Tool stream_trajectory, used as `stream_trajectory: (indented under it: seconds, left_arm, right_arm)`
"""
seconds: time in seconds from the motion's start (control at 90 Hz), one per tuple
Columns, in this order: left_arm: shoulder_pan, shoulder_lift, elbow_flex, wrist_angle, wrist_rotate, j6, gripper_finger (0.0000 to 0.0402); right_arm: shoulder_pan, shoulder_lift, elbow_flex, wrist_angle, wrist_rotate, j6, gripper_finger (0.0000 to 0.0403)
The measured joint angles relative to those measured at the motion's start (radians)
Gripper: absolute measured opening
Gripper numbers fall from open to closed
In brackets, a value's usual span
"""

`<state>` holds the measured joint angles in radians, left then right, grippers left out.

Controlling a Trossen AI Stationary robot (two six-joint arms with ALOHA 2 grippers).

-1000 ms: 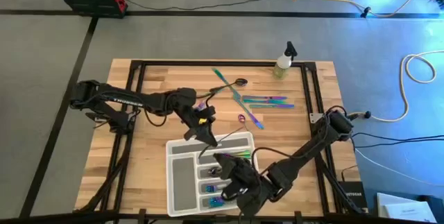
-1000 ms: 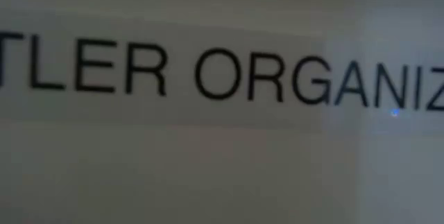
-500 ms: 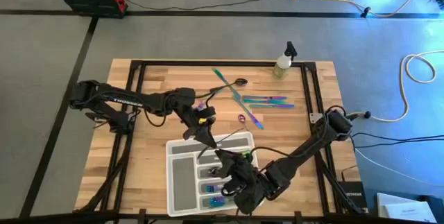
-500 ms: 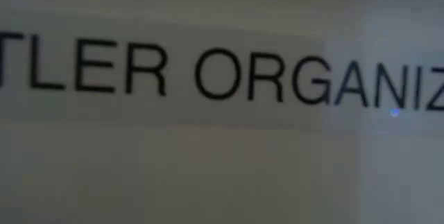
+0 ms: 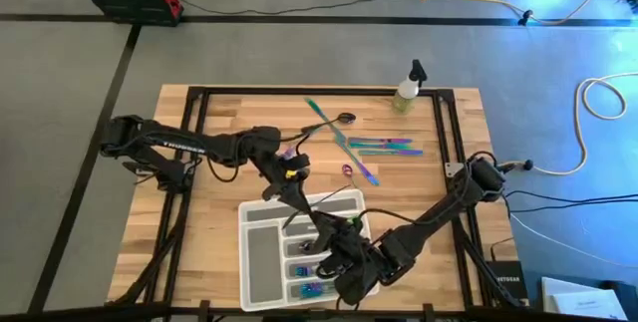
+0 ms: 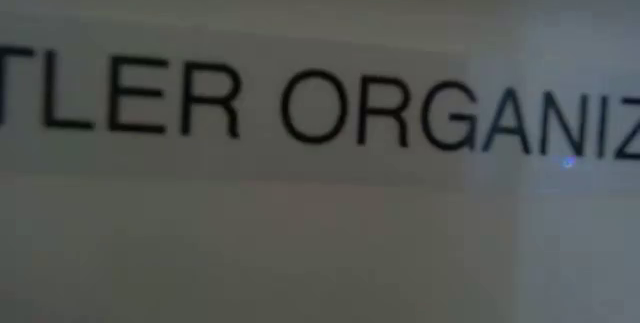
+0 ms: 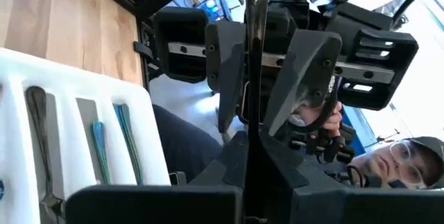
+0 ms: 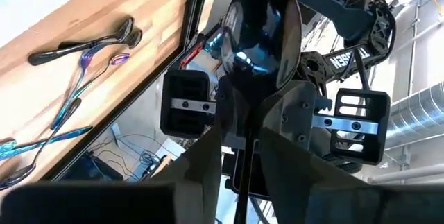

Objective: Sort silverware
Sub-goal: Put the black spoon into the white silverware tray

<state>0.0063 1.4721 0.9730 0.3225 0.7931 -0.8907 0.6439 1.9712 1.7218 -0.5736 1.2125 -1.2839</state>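
I had both end effectors, left [image 5: 296,200] and right [image 5: 334,245], pinching one dark spoon [image 8: 257,26] above the tray [image 5: 261,274]; next, one releases.

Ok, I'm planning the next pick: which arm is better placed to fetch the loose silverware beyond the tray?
Probably the left. The left gripper hovers at the tray edge facing the loose silverware; the right gripper sits over the tray's opposite half, farther off.

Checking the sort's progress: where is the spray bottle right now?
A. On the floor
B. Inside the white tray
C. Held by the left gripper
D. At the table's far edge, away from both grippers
D: the spray bottle stands upright at the table's far edge, away from both grippers.
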Motion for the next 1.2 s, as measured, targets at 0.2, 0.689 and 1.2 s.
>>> stream_trajectory:
  seconds: [0.2, 0.689, 1.2]
  left_arm:
    - [0.001, 0.0, -0.001, 0.0, 0.001, -0.005, 0.0004]
    - [0.002, 0.0, -0.001, -0.003, 0.011, 0.0, 0.0004]
    - [0.002, 0.0, 0.002, 0.008, 0.022, 0.017, 0.0004]
  right_arm:
    - [-0.02, -0.003, 0.0, 0.008, 0.0, -0.004, 0.0083]
    - [-0.049, -0.005, 0.0, 0.049, 0.0, -0.03, 0.0083]
    - [-0.051, -0.039, 0.0, 0.023, 0.007, -0.002, 0.0005]
